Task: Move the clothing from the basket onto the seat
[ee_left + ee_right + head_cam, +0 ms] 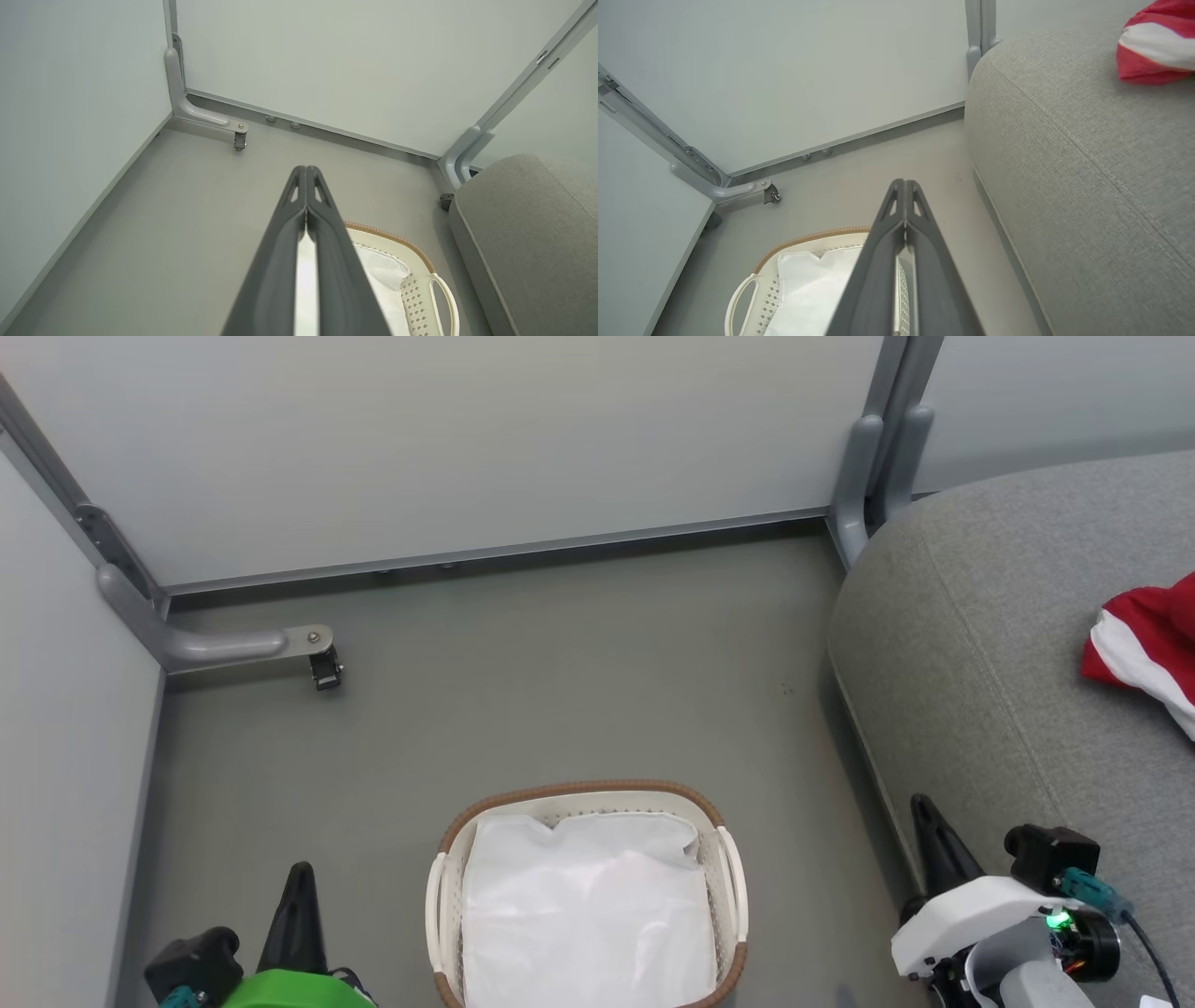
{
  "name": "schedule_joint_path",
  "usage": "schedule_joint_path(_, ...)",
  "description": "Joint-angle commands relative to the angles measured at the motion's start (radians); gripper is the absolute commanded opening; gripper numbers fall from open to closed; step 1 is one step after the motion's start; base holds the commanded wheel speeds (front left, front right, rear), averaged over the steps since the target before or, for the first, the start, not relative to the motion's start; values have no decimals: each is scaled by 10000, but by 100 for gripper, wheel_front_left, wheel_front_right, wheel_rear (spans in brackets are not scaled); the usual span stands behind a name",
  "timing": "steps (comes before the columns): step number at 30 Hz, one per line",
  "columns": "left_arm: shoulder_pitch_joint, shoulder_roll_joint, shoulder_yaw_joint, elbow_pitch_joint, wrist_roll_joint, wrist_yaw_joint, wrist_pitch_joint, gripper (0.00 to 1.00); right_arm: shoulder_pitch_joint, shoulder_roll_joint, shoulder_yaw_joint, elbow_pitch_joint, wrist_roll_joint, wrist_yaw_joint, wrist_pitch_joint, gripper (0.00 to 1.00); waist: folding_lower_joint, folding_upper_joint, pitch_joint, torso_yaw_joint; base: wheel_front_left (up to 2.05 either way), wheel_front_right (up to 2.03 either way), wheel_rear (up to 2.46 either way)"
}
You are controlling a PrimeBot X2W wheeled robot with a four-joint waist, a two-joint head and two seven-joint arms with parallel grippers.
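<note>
On the seat (971, 644), beyond and right of the right fingers (882, 242): red clothing (1144, 639) | looks soft, light; pinch a bunched fold | right and left fingers (280, 242) pressed together, empty

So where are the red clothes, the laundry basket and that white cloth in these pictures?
red clothes (1141, 649): head view, middle of the striped bundle.
laundry basket (579, 790): head view, far side of its brown rim.
white cloth (588, 905): head view, centre of the sheet.
</note>
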Motion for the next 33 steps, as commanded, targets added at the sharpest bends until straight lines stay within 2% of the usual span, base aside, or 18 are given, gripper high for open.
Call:
schedule_joint_path(1, -235, 21, 110, -198, -474, -55, 88, 0, -103, -36, -86, -256, 483, -1, 97, 0, 1, 0, -6, 4, 0, 0, 0)
schedule_joint_path(16, -482, 29, 363, -349, -2846, -159, 727, 0, -1, -49, -344, -674, 2942, -3, 718, 0, 1, 0, -63, 36, 0, 0, 0)
schedule_joint_path(33, -733, 38, 609, -475, -5063, -259, 1338, 0, 71, -62, -609, -1031, 5234, -5, 1327, 0, 1, 0, -126, 72, 0, 0, 0)
